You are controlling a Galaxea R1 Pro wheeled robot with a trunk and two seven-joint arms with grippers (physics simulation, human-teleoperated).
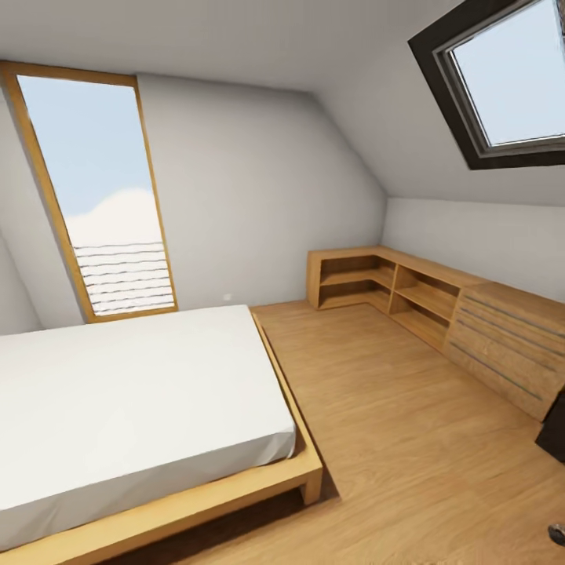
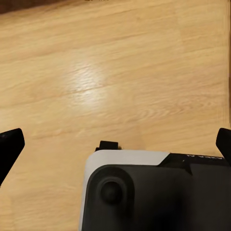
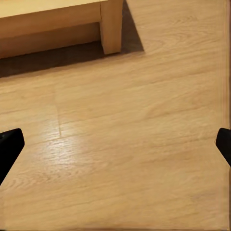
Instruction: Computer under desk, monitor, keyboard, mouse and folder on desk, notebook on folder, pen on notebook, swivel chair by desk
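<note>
Both grippers spread wide, empty: left gripper (image 2: 115, 144) over wood floor (image 2: 120, 72) and the robot's base (image 2: 154, 192), right gripper (image 3: 115, 144) near a bed frame leg (image 3: 111, 26). Head view: bed (image 1: 133, 392), low wood cabinet (image 1: 439, 314), and a dark object (image 1: 554, 428) cut off at the right edge; can't tell what it is.

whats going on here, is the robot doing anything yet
Nothing is being handled at this moment. The head view looks across an attic bedroom: a bed with a white mattress on a light-wood frame, a low light-wood cabinet along the far wall, a tall window and a skylight. Both wrist views look down at bare wood floor; the left gripper and right gripper are open and empty.
</note>
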